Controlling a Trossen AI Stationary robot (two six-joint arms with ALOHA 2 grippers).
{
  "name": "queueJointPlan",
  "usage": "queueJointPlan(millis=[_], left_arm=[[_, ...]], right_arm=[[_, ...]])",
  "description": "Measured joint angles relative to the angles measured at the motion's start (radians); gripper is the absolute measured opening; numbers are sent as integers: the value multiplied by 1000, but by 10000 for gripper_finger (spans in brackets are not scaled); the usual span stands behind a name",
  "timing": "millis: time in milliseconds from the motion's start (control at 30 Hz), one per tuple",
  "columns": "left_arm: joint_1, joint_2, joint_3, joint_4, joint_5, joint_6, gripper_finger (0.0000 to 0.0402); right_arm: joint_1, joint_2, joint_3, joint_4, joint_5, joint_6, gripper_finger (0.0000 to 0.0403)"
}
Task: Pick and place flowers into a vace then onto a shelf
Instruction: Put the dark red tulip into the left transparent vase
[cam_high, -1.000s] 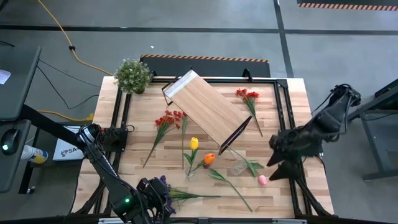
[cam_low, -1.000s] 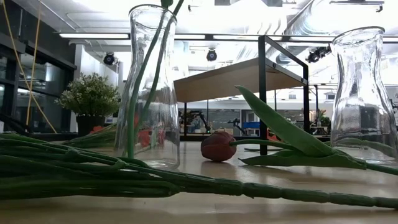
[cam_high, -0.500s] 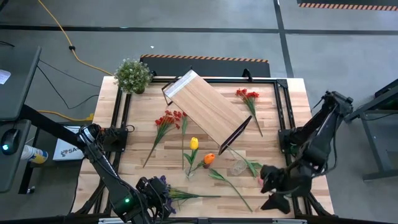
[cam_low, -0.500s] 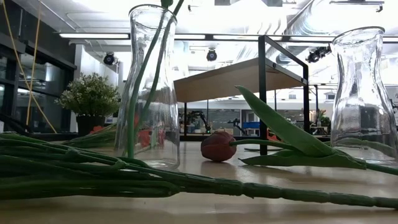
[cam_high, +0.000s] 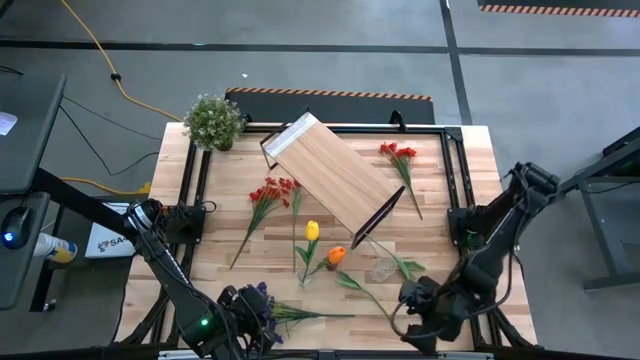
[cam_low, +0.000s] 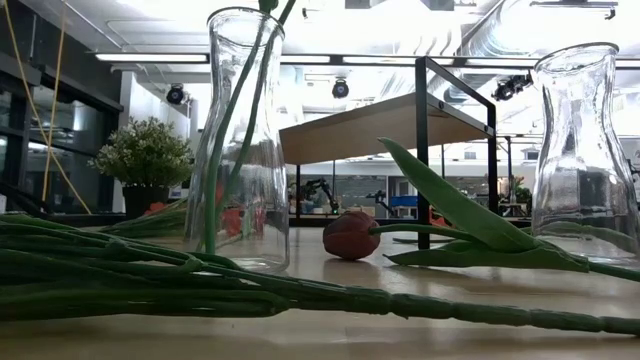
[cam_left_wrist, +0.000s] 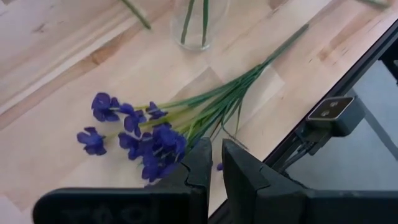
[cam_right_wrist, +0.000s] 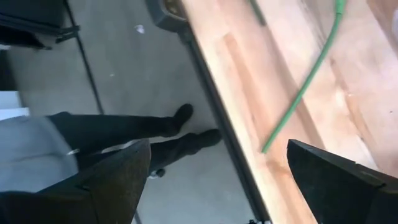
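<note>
The right end effector (cam_high: 420, 322), fingers spread wide and empty, hangs over the tabletop's (cam_high: 440, 200) near edge; a green stem (cam_right_wrist: 301, 87) lies just ahead of it, long axis running up-table toward the orange tulip (cam_high: 336, 256), so this arm looks nearer; the left end effector (cam_left_wrist: 213, 163), fingers nearly together, sits over the purple spray (cam_left_wrist: 146, 134) at the near left; the shelf (cam_high: 330, 172) stands mid-table.

Only "SA" reads, on a white box (cam_high: 103, 241).
</note>
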Motion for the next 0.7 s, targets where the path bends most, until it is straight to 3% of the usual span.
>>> queueJointPlan(millis=[700], left_arm=[[0,0,0,8,24,-2,74]], right_arm=[[-101,193,0,-83,47,13,366]])
